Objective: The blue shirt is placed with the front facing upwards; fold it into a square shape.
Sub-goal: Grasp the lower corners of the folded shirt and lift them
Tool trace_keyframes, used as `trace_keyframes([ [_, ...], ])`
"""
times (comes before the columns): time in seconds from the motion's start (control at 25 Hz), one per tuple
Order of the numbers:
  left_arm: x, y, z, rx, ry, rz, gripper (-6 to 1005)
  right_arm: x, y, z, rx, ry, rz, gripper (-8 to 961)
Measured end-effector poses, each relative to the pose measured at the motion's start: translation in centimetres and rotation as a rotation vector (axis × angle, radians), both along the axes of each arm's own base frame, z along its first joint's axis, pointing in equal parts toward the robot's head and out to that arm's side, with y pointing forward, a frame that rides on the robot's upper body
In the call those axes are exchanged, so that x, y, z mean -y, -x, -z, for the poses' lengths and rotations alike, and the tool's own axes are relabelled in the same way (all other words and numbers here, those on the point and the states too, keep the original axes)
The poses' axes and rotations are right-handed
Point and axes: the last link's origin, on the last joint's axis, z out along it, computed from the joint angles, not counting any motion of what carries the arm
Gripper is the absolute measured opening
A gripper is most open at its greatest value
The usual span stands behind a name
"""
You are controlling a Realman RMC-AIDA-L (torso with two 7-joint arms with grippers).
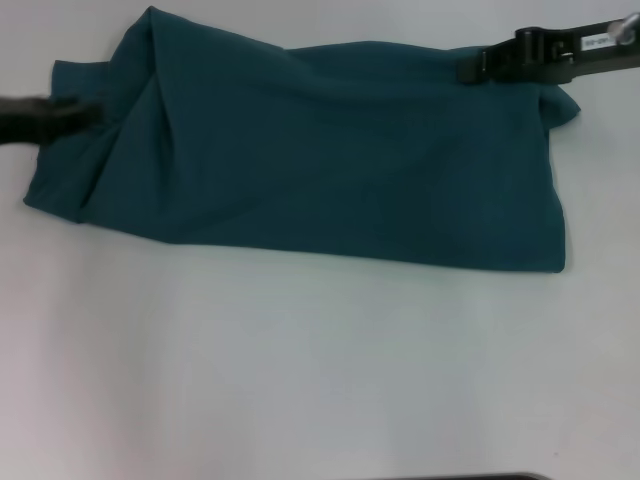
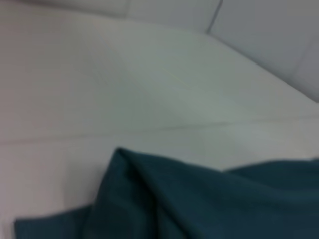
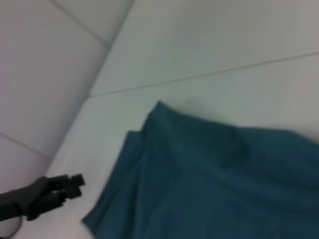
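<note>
1 blue shirt (image 1: 330,160): you find it folded into a long band across the upper half of the white counter (image 1: 300,380), running from 9 o'clock to 3 o'clock in the head view. Its 9 o'clock end is bunched and creased, with a peak at 11 o'clock; its 3 o'clock end lies flat with a straight edge. No lettering shows.

Left tool (image 1: 85,115): you see it at the shirt's 9 o'clock edge, above the bunched cloth; whether its fingers are apart or together cannot be told. It also shows small in the right wrist view (image 3: 75,181), just beside the shirt's edge.

Right tool (image 1: 470,68): at 2 o'clock, over the shirt's far edge; fingers nearly closed.
</note>
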Motion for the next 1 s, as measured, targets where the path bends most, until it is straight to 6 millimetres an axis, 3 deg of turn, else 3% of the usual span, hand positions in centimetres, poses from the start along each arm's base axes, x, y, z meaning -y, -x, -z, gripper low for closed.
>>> trace_keyframes([
  [0.32,2.9,1.1,-4.5,-0.037,0.165,0.020,384,2.4,-0.5,-2.9,-0.031,0.111,0.093,307],
  [0.8,1.9,-0.6,-2.2,-0.169,0.337,0.079,393,5.4,-4.0,-2.0,0.018,0.164,0.184,356],
  [0.92,1.6,-1.1,-2.2,-0.167,0.352,0.083,399,6.0,-4.3,-2.0,0.014,0.182,0.200,550],
  [1.0,1.6,-1.2,-2.3,-0.166,0.363,0.082,402,6.3,-4.7,-1.9,0.022,0.191,0.212,576],
])
